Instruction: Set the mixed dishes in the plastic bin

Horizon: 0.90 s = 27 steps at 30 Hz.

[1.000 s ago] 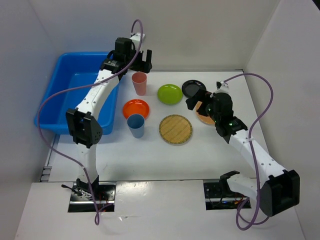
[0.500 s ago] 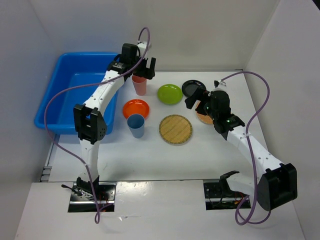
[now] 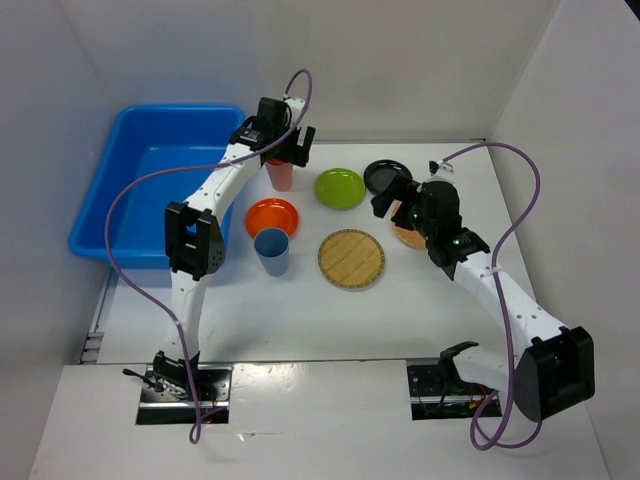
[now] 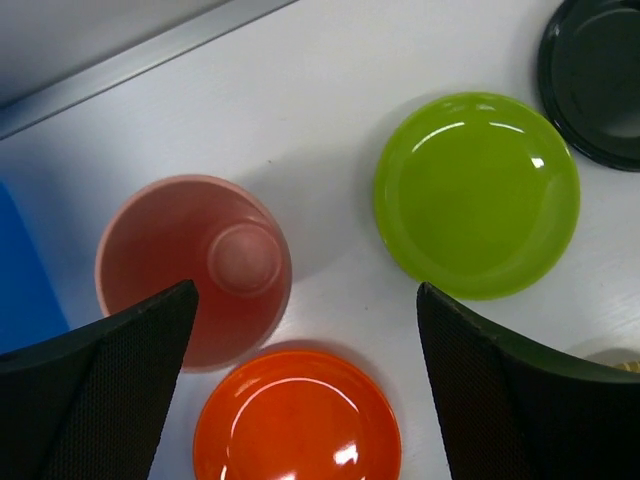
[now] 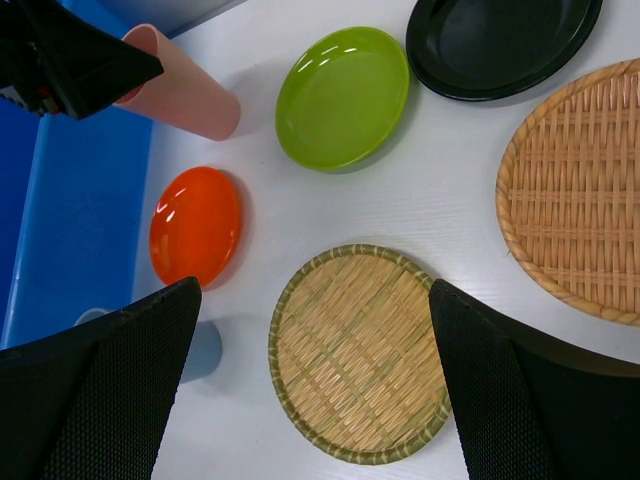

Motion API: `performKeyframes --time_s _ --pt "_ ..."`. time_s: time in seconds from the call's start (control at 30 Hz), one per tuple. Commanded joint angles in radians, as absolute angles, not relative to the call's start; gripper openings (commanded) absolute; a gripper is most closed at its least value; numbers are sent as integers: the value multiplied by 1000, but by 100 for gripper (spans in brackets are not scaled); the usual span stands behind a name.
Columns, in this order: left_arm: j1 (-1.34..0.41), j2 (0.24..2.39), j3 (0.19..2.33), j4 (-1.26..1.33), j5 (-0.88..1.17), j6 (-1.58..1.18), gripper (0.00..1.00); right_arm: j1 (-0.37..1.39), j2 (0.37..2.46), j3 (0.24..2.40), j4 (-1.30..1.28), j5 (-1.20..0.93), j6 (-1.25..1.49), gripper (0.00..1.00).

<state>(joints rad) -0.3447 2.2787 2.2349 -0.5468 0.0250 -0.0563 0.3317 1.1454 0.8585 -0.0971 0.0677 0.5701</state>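
Spread wide, the left hand (image 4: 305,300) hangs over the upright pink cup (image 4: 190,268), standing on the table (image 3: 300,300) beside the blue plastic bin (image 3: 130,200), apparently lining up a rim grasp.

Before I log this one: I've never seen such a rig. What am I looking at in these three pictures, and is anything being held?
Two white robot arms are bolted at the near edge of a table. The wide picture looks down from above and behind them, with the left arm on the left and the right arm on the right. The other two pictures come from a camera on each wrist; the dark shapes at the bottom are that arm's own jaws.

On the table are a blue bin, a pink cup, a blue cup, an orange plate, a lime-green plate, a black plate, a tan woven plate and a second woven plate.

Both pairs of jaws stand open and hold nothing. The left pair hangs over the pink cup.
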Motion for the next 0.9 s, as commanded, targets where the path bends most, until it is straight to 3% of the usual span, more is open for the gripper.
performKeyframes --time_s 0.0,0.2,0.37,0.63,0.73,0.87 --pt "-341 2350 2336 -577 -18 -55 95 342 1143 897 -71 87 552 99" --pt "-341 2368 2350 -586 2 -55 92 342 1143 897 -81 107 552 99" --pt "-341 2368 2338 -586 2 -55 83 342 1152 897 -81 107 552 99" --pt "-341 2378 2338 -586 -17 -46 65 342 1143 897 -81 116 552 99" --pt "-341 2378 2338 -586 -17 -46 50 342 1143 897 -81 117 552 99" --pt "-341 2378 2338 -586 -17 -37 42 342 1143 897 -81 117 552 99"
